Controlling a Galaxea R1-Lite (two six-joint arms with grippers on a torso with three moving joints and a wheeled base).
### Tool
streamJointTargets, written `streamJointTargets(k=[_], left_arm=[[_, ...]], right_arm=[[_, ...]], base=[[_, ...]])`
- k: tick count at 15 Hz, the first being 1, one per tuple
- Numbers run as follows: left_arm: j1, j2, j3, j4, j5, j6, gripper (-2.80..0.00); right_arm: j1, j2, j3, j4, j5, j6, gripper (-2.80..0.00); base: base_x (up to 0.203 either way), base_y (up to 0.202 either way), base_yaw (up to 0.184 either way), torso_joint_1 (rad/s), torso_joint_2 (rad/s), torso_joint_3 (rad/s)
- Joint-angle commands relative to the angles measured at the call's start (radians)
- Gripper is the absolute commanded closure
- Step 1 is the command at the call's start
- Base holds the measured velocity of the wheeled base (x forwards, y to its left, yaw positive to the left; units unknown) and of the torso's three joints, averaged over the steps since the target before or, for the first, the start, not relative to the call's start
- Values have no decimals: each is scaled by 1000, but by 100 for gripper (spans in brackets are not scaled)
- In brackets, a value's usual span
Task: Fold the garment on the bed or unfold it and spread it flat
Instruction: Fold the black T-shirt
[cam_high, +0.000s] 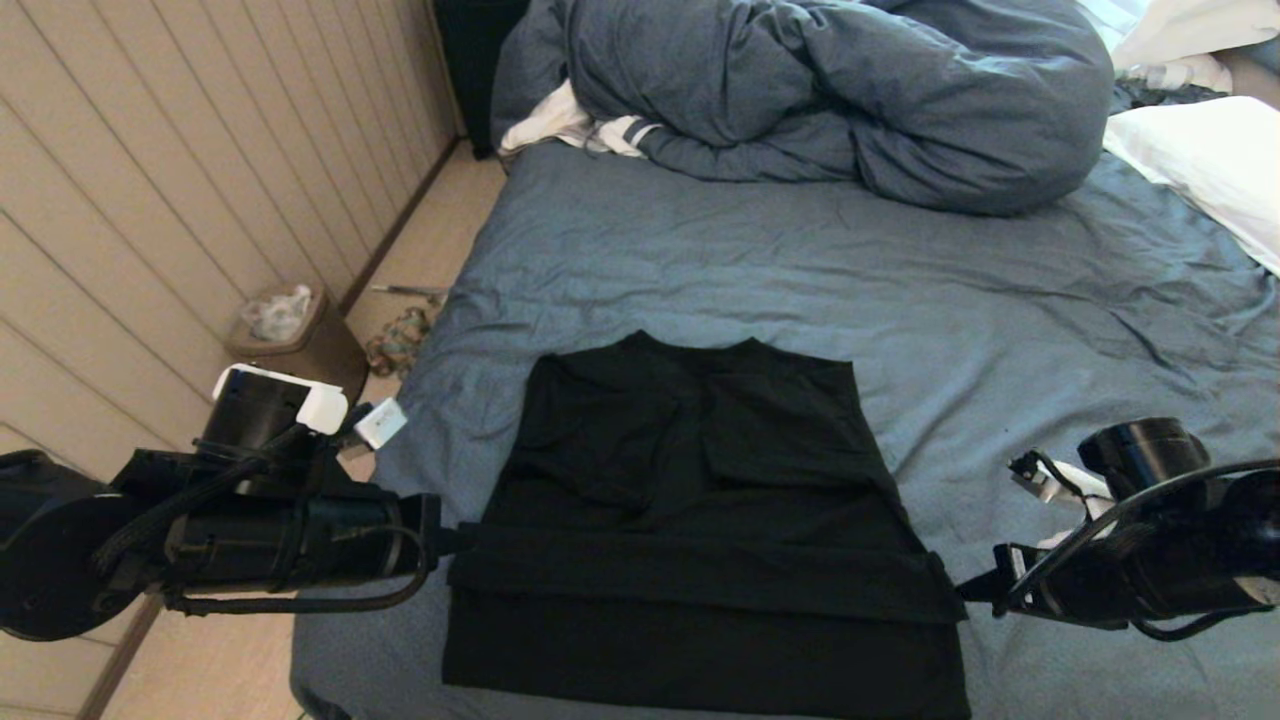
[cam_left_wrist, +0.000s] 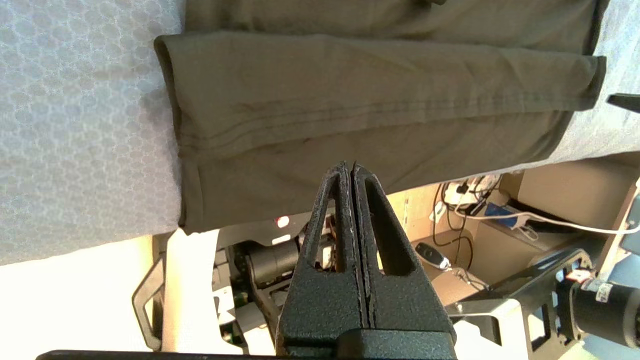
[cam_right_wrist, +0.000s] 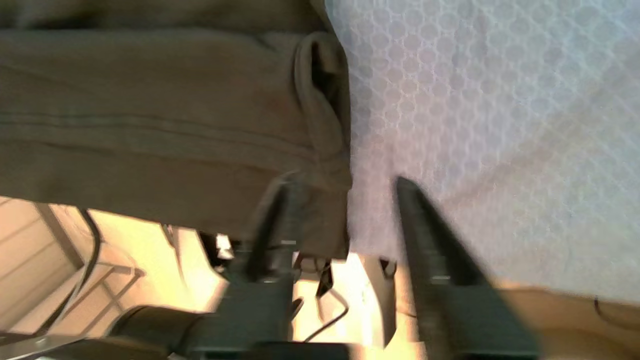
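Here garment (cam_high: 700, 520) between left end effector (cam_high: 462, 540), right end effector (cam_high: 965, 590).

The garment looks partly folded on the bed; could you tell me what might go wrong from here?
The left end effector is shut, apparently empty, beside the garment, so a lift could miss that side. The right end effector is open at the opposite hem corner; uneven grips may skew the fold. The near hem lies at the bed edge and might slip off.
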Motion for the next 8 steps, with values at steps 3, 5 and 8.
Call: streamJointTargets(k=[3, 5, 8], left_arm=[[1, 17, 2, -25, 0, -3, 0], [2, 27, 2, -42, -2, -3, 0], [8, 29, 8, -61, -2, -4, 0]], right_arm=[[1, 19, 14, -35, 4, 8, -280], [11, 23, 9, -34, 9, 13, -280], [41, 43, 6, -35, 30, 24, -280]], base=[[0, 0, 0, 0, 0, 0], [0, 0, 0, 0, 0, 0], [0, 0, 0, 0, 0, 0]])
